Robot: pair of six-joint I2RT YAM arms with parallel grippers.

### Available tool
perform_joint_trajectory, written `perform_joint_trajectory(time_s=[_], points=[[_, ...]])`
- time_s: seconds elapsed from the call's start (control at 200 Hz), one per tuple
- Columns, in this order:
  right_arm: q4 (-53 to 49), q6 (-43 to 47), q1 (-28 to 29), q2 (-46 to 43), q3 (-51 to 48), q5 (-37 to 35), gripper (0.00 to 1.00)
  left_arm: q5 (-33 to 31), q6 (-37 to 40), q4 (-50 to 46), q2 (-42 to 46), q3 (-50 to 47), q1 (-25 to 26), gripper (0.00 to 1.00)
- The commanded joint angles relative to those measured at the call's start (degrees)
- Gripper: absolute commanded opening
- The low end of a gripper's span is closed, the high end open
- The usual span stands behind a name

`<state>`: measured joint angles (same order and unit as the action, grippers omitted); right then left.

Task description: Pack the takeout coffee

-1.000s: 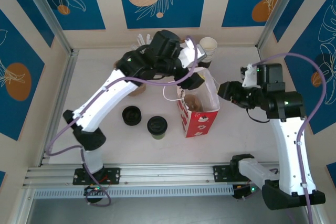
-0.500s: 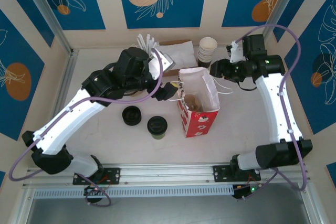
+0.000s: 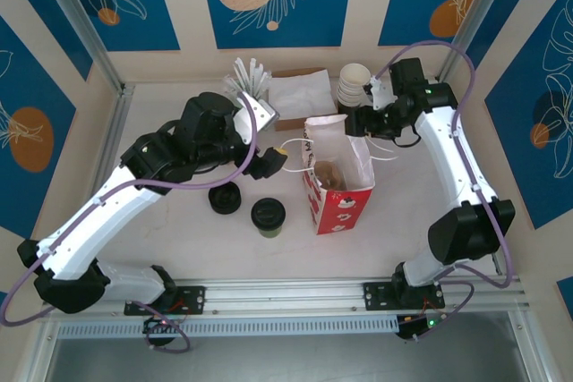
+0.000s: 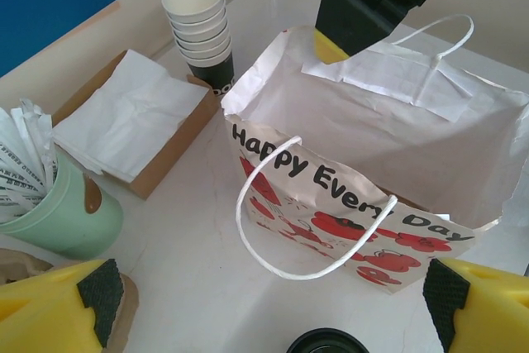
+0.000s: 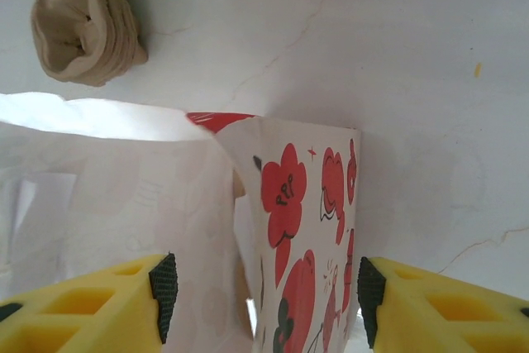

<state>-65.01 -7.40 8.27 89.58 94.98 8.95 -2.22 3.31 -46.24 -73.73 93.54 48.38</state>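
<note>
The takeout coffee (image 3: 268, 216), a short greenish cup with a black lid, stands on the table left of the red-and-white paper bag (image 3: 338, 178). My left gripper (image 3: 274, 160) hovers open between them, near the bag's white handle (image 4: 307, 241), and holds nothing (image 4: 269, 303). My right gripper (image 3: 360, 119) is open at the bag's far rim, and its jaws straddle the bag's flowered end wall (image 5: 302, 237) without closing on it. A black round rim (image 4: 329, 341) peeks in at the bottom of the left wrist view; I cannot tell whether it is the coffee.
A loose black lid (image 3: 224, 197) lies left of the coffee. At the back stand a stack of white cups (image 3: 354, 82), a cardboard tray of napkins (image 3: 300, 91) and a green cup of sachets (image 4: 58, 208). A brown crumpled piece (image 5: 83, 22) lies beside the bag.
My left gripper drew back leftward from the bag's mouth. My right arm swung forward and left, reaching the bag's far rim.
</note>
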Motion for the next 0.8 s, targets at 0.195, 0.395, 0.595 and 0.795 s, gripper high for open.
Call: perform_joint_trajectory(time_s=[0.195, 0.395, 0.595, 0.795], points=[[-0.09, 0.45, 1.83, 5.31, 2.22, -0.69, 0.26, -0.02, 0.31, 1.73, 1.40, -1.46, -1.27, 0.96], [6.68, -3.78, 3.50, -1.03, -1.39, -1.46, 0.00, -0.13, -0.10, 2.14, 1.82, -2.22, -1.35, 0.96], [15.87, -6.83, 6.68, -12.54, -10.34, -6.00, 0.00, -0.41, -0.23, 2.26, 1.91, -2.21, -1.36, 0.96], [24.67, -8.17, 9.76, -23.03, -19.81, -11.42, 0.00, -0.99, -0.22, 2.79, 0.72, -1.97, -1.36, 0.97]])
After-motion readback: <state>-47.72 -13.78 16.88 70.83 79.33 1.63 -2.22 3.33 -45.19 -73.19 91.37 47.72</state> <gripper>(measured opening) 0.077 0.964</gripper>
